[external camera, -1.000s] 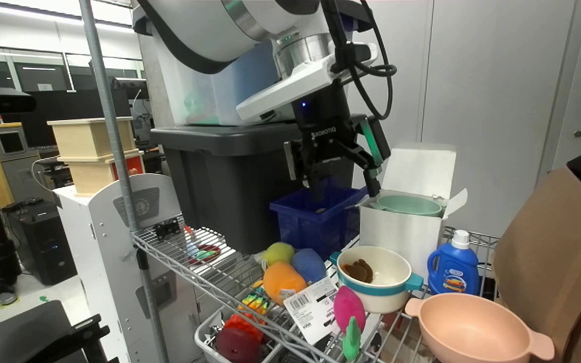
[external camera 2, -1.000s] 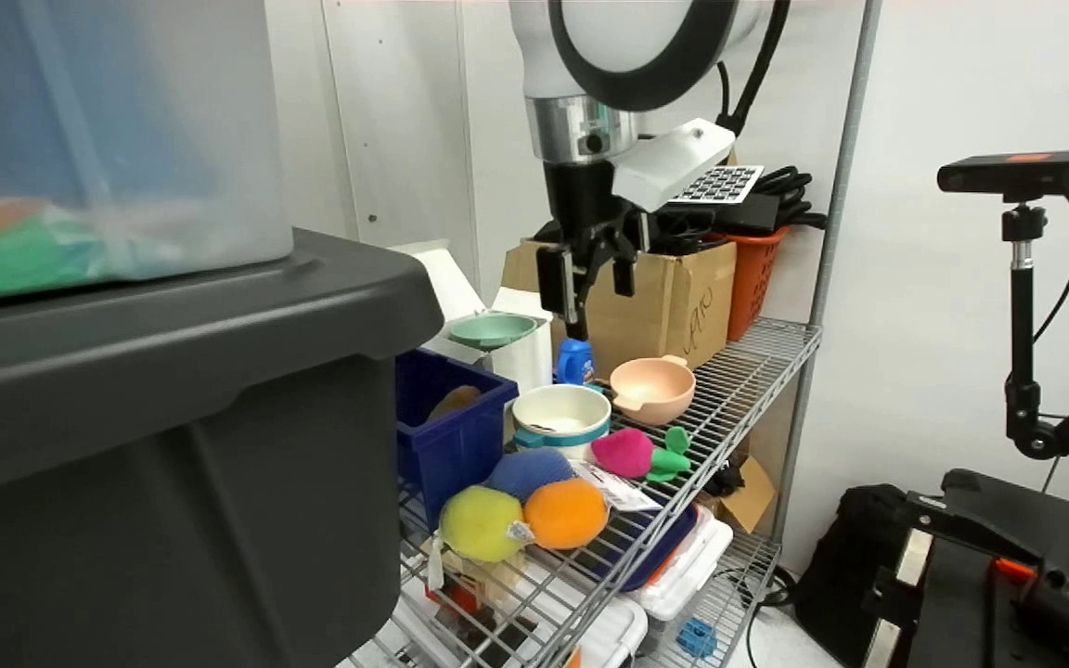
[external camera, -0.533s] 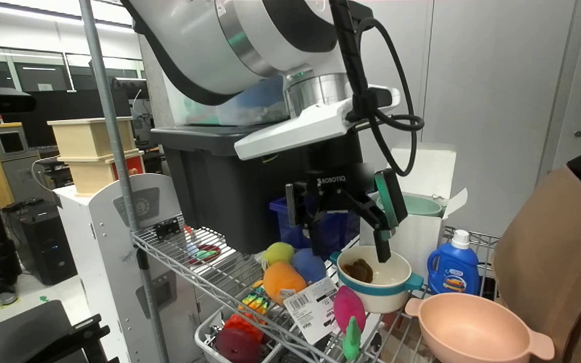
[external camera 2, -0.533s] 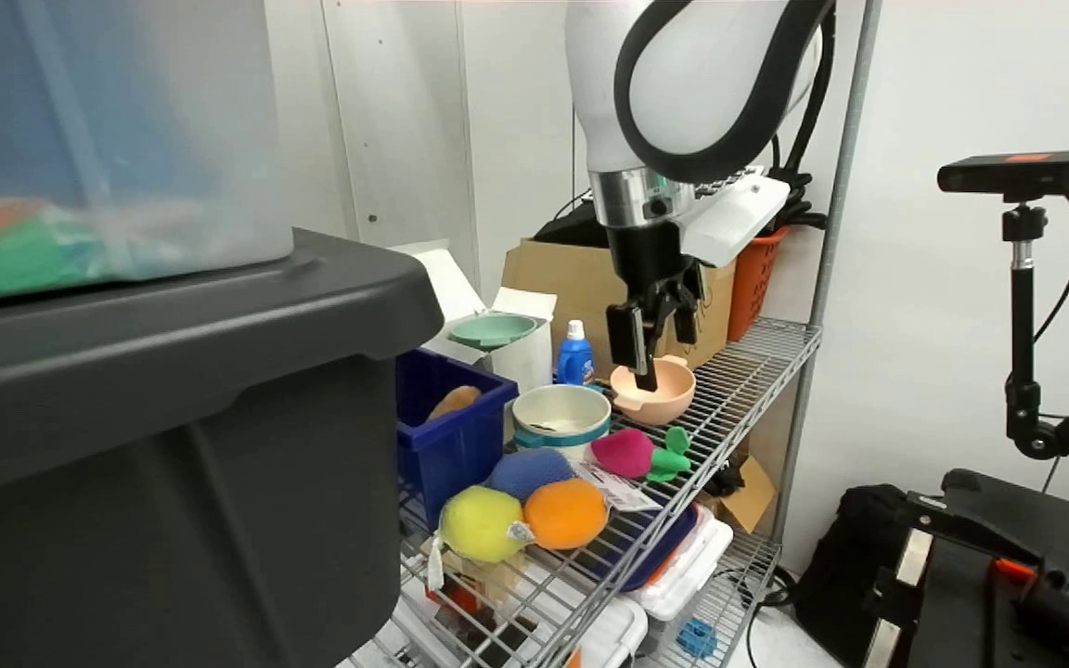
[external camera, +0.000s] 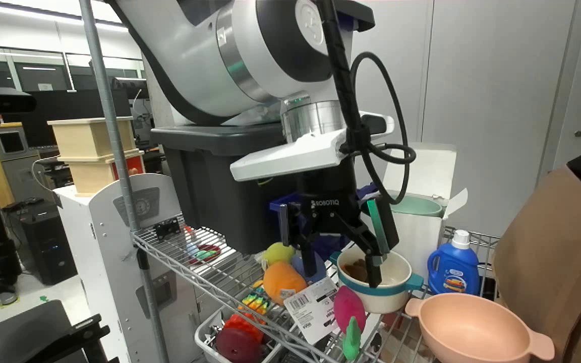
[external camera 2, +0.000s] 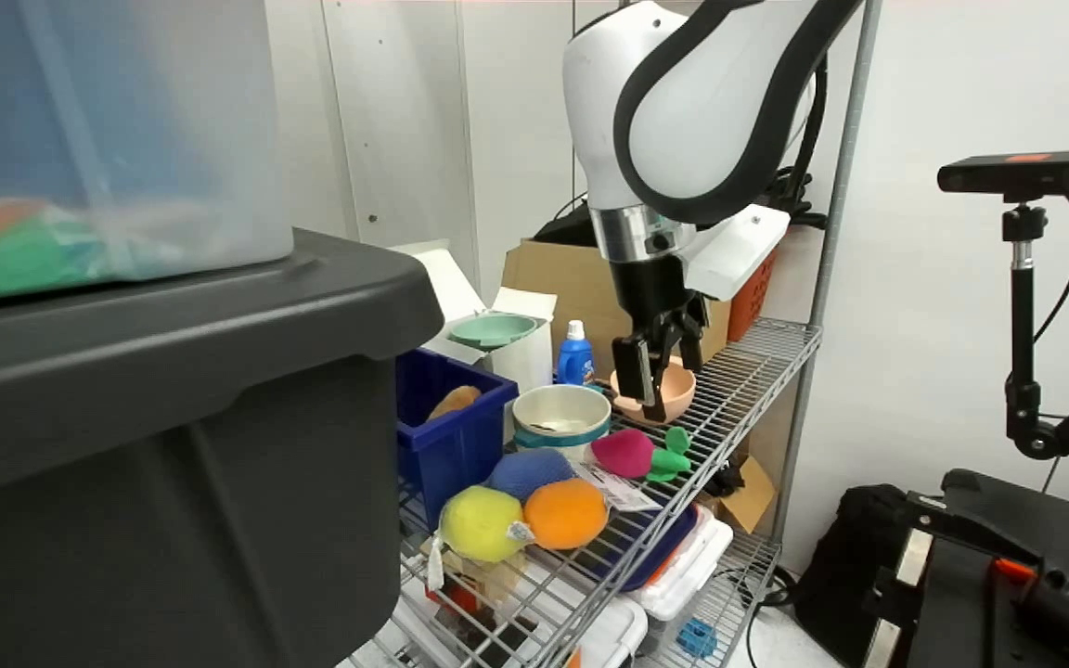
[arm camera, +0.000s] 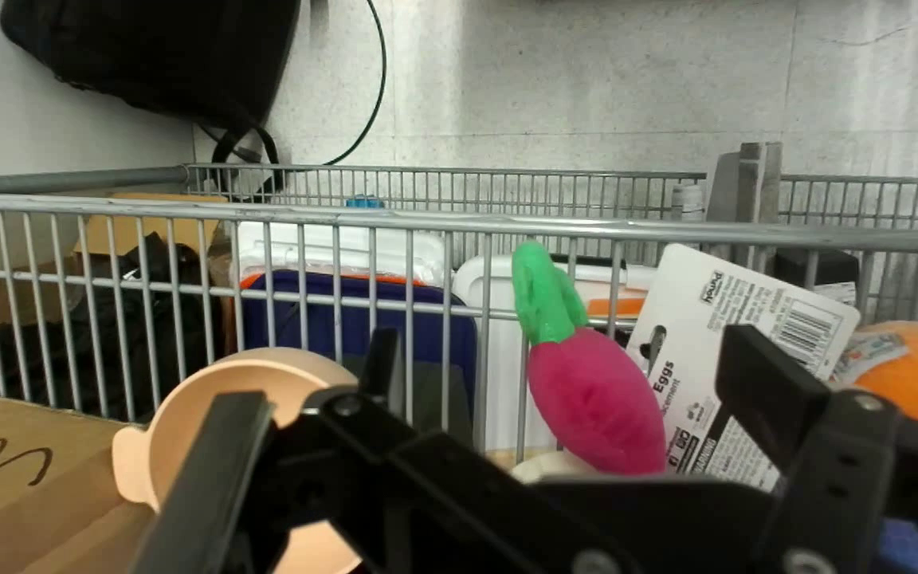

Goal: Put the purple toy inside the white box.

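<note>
In an exterior view, the gripper (external camera: 342,267) hangs spread wide and empty; below, the purple toy (external camera: 348,307) lies near the room-side edge of the wire shelf (external camera: 230,275). Farther right, the white box (external camera: 416,236) stands toward the wall-side edge. Grasp, carry and placement all seem outstanding.

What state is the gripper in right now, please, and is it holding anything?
Gripper: open, holding nothing; the purple toy is not in its grip.
</note>
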Robot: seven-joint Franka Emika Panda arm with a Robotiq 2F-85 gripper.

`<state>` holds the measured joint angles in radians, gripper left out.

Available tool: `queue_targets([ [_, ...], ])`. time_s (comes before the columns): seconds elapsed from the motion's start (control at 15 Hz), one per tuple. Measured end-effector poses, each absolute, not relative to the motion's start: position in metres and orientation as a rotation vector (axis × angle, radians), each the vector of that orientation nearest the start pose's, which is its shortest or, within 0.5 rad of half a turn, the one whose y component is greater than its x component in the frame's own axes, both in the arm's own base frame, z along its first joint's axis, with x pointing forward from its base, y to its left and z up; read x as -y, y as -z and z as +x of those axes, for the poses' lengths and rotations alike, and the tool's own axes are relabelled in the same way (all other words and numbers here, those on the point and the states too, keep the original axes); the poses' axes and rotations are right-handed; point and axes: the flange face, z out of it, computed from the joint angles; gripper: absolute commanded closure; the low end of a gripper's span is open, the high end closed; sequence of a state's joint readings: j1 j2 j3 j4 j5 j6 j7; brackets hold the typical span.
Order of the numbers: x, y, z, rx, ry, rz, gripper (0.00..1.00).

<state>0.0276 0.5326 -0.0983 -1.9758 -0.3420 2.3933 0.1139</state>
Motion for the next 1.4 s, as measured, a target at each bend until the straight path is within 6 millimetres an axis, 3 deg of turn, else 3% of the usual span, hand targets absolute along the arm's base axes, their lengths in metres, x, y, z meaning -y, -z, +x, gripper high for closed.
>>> queue_targets([
  [0.47, 0.042, -0.161, 0.599, 0.156, -0.25, -3.391, 0.0],
  [1.0, 0.037, -0.148, 0.623, 0.17, -0.219, -3.4, 0.0],
  [1.4, 0.037, -0.142, 0.628, 0.171, -0.219, -3.403, 0.0],
])
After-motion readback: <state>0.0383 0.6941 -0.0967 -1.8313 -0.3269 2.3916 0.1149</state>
